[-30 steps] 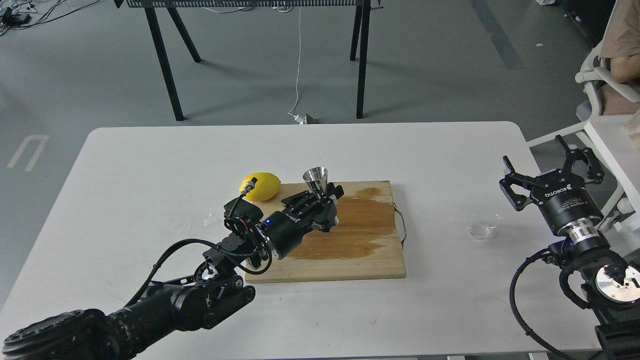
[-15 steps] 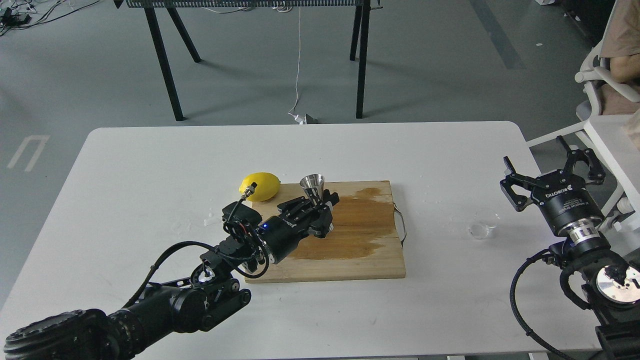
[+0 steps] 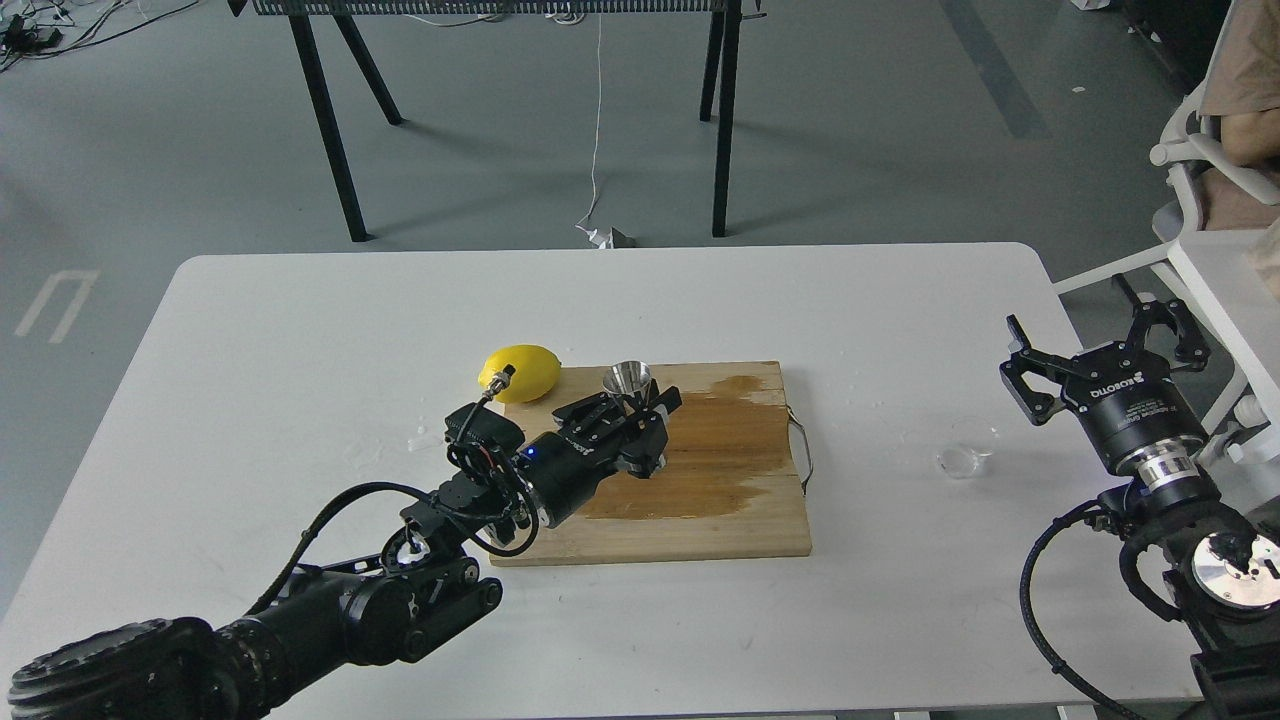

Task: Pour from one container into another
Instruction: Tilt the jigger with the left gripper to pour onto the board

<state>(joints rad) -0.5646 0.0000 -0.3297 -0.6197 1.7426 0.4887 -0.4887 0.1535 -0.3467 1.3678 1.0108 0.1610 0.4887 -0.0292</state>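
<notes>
The steel jigger (image 3: 627, 378) stands upright at the back left of the wooden cutting board (image 3: 700, 520); only its upper cone shows above my fingers. My left gripper (image 3: 636, 402) is shut on the jigger's lower part. The clear glass cup (image 3: 967, 455) sits on the white table to the right of the board, upright and alone. My right gripper (image 3: 1095, 328) hovers open just right of and behind the cup, holding nothing.
A yellow lemon (image 3: 520, 372) lies at the board's back left corner, close to my left wrist. The board has a dark wet patch (image 3: 720, 440) and a metal handle (image 3: 803, 450) on its right side. A white side table (image 3: 1225, 290) stands at the far right.
My left gripper has lowered the jigger and shifted slightly left, bringing it down toward the board. The right arm and the glass cup have stayed put.
</notes>
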